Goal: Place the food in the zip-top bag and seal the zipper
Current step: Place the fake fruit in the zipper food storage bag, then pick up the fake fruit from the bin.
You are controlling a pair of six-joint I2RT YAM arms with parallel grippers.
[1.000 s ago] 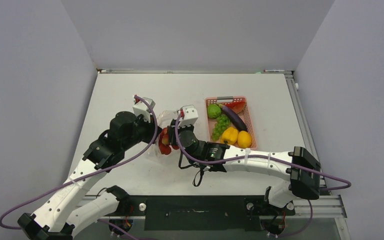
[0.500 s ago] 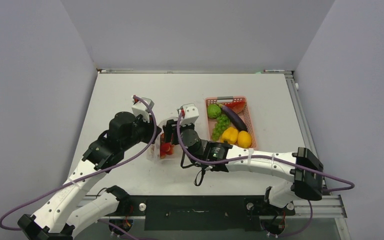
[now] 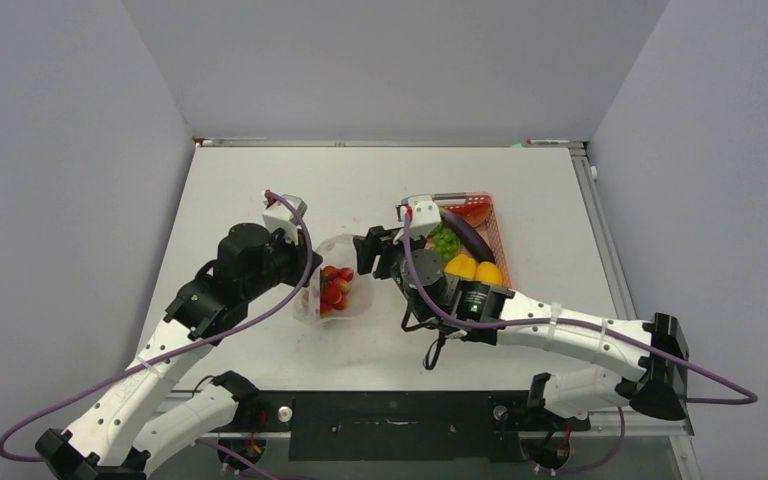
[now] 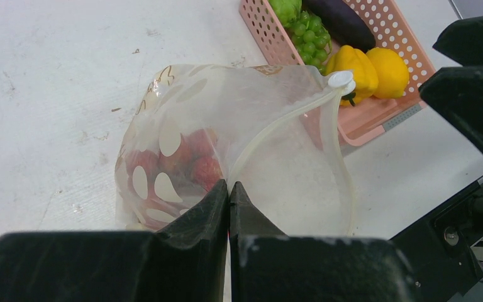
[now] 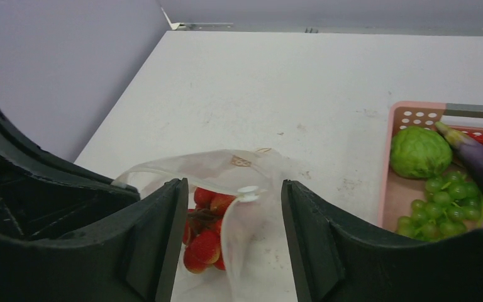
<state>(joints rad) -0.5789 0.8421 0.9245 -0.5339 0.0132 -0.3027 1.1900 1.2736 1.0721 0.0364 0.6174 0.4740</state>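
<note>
Pinching floppy clear dotted zip-top bag (image 4: pixel 277 157), left gripper (image 4: pixel 228 189) clamped, bumpy red pieces (image 4: pixel 192 167) inside, right gripper (image 5: pixel 233 189) parted

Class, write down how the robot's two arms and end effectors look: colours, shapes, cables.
The left arm and right arm have white tubular links joined by black rounded joints. A purple cable loops along each. Each wrist carries a small white box. The left end effector and right end effector have two flat-sided black fingers each.
</note>
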